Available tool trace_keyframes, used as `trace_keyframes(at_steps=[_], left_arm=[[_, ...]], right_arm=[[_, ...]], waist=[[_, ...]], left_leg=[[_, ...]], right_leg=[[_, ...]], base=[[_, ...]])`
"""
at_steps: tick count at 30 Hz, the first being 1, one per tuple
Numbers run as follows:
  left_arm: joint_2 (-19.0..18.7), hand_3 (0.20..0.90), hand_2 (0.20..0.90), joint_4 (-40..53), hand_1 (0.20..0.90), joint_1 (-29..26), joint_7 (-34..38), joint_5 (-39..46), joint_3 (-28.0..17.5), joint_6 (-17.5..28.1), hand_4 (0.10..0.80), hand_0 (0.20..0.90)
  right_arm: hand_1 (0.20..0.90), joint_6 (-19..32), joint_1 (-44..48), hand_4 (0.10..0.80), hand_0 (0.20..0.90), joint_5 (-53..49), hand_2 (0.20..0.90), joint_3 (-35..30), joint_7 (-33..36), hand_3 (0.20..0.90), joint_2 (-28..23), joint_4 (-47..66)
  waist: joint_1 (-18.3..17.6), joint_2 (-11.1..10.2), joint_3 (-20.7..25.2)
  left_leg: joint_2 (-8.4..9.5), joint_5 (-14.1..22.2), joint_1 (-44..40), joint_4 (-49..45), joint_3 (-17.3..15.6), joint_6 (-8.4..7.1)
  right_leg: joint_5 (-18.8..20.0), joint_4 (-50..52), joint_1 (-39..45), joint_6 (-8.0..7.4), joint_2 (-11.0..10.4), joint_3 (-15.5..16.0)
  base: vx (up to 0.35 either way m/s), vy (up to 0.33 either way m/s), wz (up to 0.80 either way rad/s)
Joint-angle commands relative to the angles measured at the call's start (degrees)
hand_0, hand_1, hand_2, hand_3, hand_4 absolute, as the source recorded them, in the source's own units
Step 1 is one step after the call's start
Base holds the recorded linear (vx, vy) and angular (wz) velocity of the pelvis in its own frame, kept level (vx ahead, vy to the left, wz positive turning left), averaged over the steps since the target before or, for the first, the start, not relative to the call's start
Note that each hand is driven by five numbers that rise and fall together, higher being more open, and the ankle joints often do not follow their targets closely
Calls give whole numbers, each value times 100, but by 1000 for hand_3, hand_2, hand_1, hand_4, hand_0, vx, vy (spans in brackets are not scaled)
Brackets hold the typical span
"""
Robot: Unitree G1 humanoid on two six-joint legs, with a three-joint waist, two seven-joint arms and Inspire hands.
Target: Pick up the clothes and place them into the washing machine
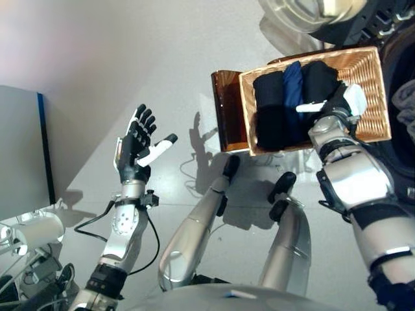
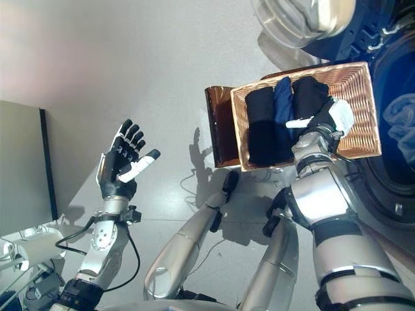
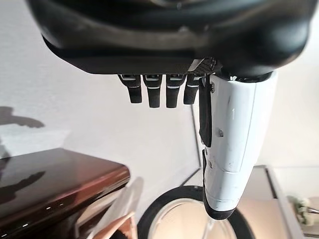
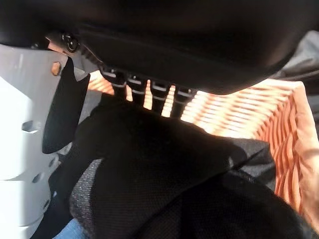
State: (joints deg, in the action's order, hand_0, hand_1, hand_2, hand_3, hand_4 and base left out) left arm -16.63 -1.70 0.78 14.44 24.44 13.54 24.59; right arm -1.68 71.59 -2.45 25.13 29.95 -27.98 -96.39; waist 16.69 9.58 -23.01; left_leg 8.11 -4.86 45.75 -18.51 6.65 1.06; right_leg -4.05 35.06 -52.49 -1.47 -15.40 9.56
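Note:
The wicker basket rests on the dark brown box beside the washing machine. It holds folded clothes side by side: a black piece, a blue piece and another black piece. My right hand is inside the basket, on the right black piece, with its white thumb pointing left. In the right wrist view the hand sits right over black cloth, with the basket wall behind. My left hand is raised at the left, open and empty.
The machine's open door is at the top, and grey cloth lies inside the drum. A grey panel with a blue edge stands at the far left, with white equipment below it.

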Motion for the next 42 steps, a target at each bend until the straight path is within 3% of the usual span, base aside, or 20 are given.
trace_keyframes(at_steps=[1, 18, 33, 42], left_arm=[[-159, 900, 900, 756, 900, -44, 172, -147, -474, 567, 800, 900], [-199, 900, 900, 315, 900, 220, 108, -29, -552, 591, 800, 900], [-344, 900, 900, -483, 900, 429, -102, 182, -469, 522, 800, 900], [-356, 900, 900, -562, 900, 575, -203, 254, -373, 471, 800, 900]], right_arm=[[200, -87, 444, 300, 200, 298, 200, 566, 177, 200, -390, 102], [200, 18, 286, 300, 200, 236, 200, 421, 309, 200, -256, 300], [200, 462, 27, 300, 200, -224, 200, 28, 590, 200, -705, 634], [200, 464, -23, 300, 200, -145, 200, 52, 620, 200, -557, 458]], waist=[[210, 386, 141], [149, 401, 398], [-123, 446, 740], [-140, 507, 749]], left_leg=[[80, 507, 596, -331, -208, -243], [66, 493, 210, -72, -300, -193], [8, 503, -726, 363, -524, -146], [-10, 535, -622, 253, -581, -101]], right_leg=[[-484, 19, 160, 9, 66, -46], [-392, -204, 433, -32, 105, -202], [-100, -1034, 1388, -163, 207, -409], [-68, -1009, 1273, -158, 245, -483]], base=[[7, 39, 14], [11, 11, -2], [29, 17, -13], [-11, 12, -13]])
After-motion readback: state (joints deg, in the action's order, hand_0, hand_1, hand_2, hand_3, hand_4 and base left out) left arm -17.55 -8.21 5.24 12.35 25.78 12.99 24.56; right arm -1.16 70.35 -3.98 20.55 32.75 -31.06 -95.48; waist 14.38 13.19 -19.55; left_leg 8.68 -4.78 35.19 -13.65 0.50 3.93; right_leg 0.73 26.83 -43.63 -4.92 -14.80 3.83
